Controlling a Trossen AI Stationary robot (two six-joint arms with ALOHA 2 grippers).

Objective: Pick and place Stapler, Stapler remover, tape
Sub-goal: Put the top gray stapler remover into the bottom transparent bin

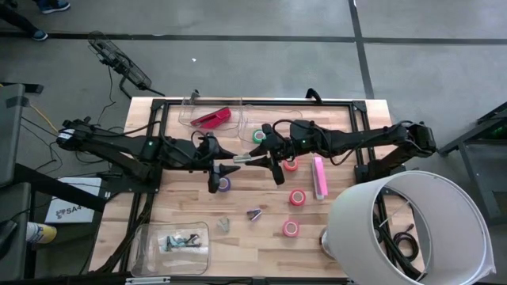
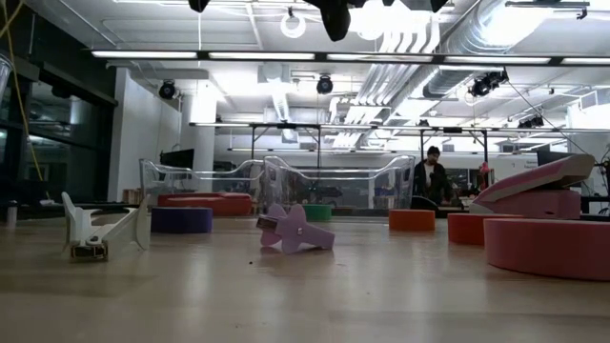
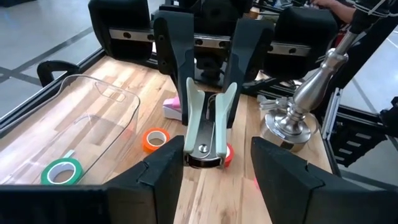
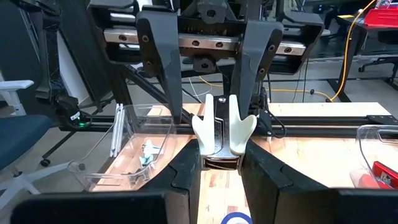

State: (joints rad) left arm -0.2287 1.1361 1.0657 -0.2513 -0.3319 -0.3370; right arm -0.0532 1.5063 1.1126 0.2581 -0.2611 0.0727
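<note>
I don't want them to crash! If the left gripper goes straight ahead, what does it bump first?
Most likely the left gripper meets the staple remover, straight ahead of its open jaws. The right gripper holds it from the other side, just behind.

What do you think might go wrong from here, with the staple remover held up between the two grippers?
1. The right gripper pinches only one end of the staple remover; it might slip and drop to the table.
2. The left gripper is open with its fingers close on either side of the remover, so a sideways move could knock it loose.
</note>
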